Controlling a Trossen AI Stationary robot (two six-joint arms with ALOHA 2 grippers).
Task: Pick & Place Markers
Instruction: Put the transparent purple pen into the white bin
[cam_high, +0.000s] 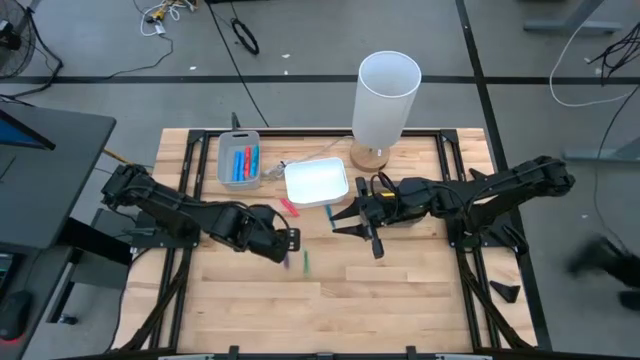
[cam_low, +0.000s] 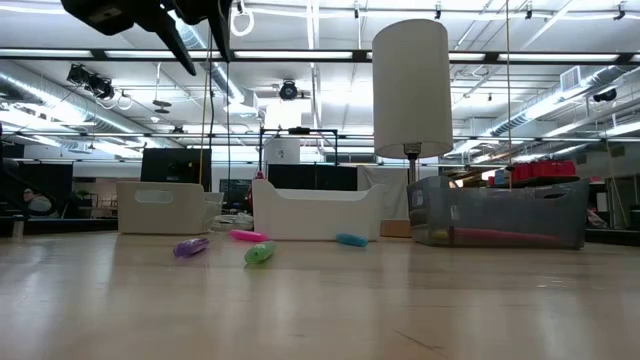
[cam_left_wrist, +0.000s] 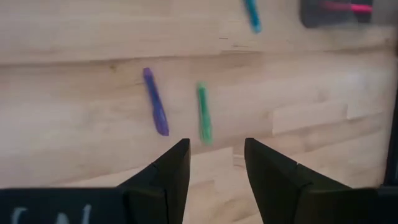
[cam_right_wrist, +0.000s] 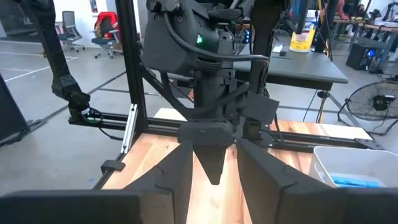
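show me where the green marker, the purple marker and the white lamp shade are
green marker (cam_left_wrist: 204, 114), left wrist view, middle of its barrel.
purple marker (cam_left_wrist: 155, 101), left wrist view, middle of its barrel.
white lamp shade (cam_high: 385, 98), high view, side wall of the shade.

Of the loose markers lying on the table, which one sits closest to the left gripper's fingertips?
The green marker. It lies just ahead of the open left gripper, almost in line with the gap; the purple marker lies off to one side, and the blue marker is much farther.
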